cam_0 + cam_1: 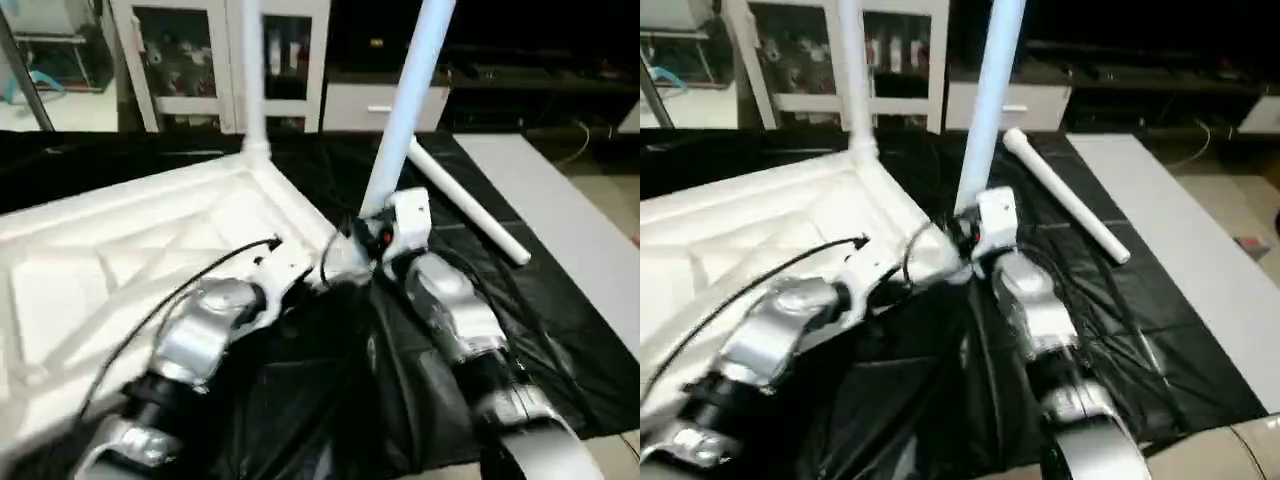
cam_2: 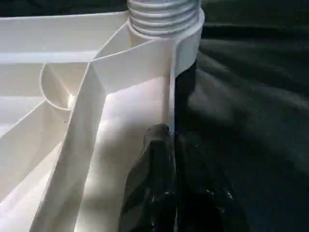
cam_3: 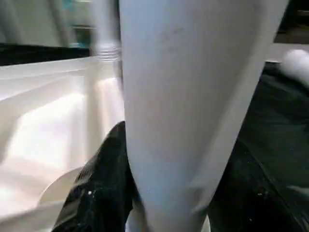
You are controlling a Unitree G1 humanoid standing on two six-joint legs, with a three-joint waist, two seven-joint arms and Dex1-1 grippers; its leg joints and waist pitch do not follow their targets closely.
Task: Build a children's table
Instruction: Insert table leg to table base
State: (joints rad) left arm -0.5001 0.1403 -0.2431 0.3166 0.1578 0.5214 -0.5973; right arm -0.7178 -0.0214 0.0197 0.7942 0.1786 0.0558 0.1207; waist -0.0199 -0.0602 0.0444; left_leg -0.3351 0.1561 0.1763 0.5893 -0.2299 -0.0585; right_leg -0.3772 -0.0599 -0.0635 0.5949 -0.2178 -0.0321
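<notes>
The white table top [image 1: 120, 250] lies upside down on the left, its ribbed underside facing up. One white leg [image 1: 254, 70] stands upright in the far corner socket. A second leg [image 1: 405, 110] rises at a slight tilt from the near right corner, and my right gripper [image 1: 365, 235] is shut on its lower end; its black fingers [image 3: 96, 188] flank the leg [image 3: 183, 96]. My left gripper [image 2: 171, 137] is shut on the top's thin side rim [image 2: 171, 92], just short of a socket holding a threaded leg end [image 2: 164, 17]. A third leg [image 1: 470, 205] lies loose on the cloth to the right.
A black cloth [image 1: 400, 400] covers the work surface under everything. A pale grey strip [image 1: 560, 220] runs along its right side. White cabinets [image 1: 190, 60] with glass doors stand at the back. Black cables [image 1: 150, 310] trail over my left forearm.
</notes>
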